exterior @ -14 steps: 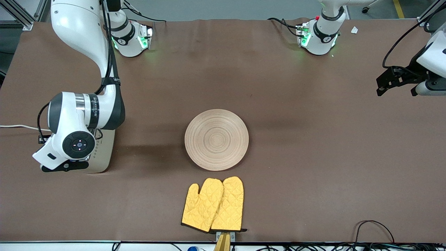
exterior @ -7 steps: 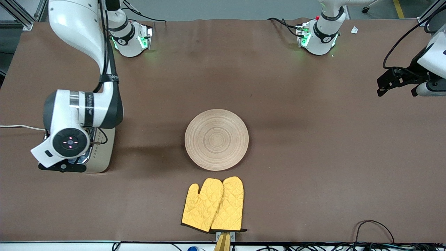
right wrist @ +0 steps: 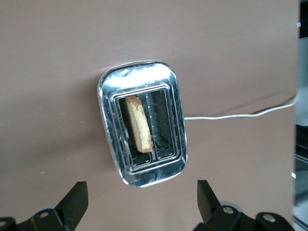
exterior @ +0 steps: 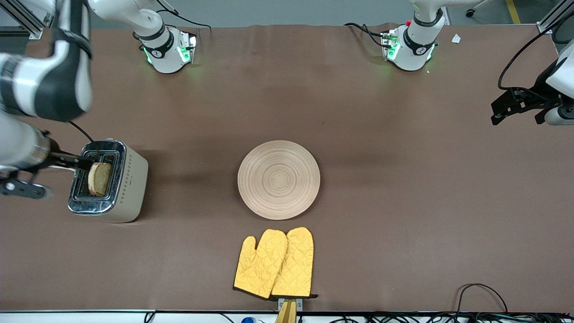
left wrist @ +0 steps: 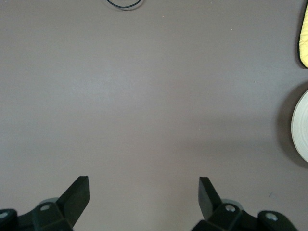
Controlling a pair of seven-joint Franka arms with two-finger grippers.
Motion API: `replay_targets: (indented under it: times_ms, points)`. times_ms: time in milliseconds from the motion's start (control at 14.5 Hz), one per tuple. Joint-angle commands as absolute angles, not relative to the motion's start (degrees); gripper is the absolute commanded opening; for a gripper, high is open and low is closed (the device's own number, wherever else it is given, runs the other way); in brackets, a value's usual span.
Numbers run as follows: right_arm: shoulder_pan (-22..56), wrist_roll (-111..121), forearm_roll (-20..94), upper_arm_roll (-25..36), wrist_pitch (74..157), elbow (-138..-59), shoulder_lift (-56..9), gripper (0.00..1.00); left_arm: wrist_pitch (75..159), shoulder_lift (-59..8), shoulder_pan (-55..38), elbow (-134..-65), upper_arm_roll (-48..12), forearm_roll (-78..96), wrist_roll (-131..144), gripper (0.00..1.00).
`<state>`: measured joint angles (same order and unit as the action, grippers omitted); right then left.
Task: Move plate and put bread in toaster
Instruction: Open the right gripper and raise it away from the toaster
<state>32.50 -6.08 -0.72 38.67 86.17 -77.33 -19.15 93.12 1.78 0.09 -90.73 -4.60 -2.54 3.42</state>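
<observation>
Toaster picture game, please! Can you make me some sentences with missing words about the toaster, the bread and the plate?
1. The bread stands in a slot of the ____.
2. The toaster sits toward the ____ arm's end of the table.
3. The plate has ____ on it.
4. The oven mitts are colored ____.

Missing words: toaster; right; nothing; yellow

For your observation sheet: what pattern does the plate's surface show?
Concentric rings on pale beige wood, the plate, clearest in the front view.

Pair of quilted yellow oven mitts [exterior: 273, 262] lying flat, side by side on brown table covering [exterior: 403, 202], close to the front camera's edge.
</observation>
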Motion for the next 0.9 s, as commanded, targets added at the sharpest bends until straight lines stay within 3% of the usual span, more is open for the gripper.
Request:
replay_targets:
  times_ms: [0,345,828]
  points:
    - [31.3,-4.1,1.3,37.6,88.1,-84.3,-9.6,1.00,93.1,2.2,0.3,-90.9,-4.7,-2.5,2.7,1.00]
    - [29.6,-0.6,1.3,37.6,88.9,-89.7,-0.5,1.00,92.8,2.1,-0.2,-90.9,-5.2,-2.5,2.5,1.00]
    - [30.7,-0.9,0.4,37.1,86.4,-84.2,-0.9,1.00,90.8,1.2,-0.4,-90.6,-5.3,0.2,2.5,1.00]
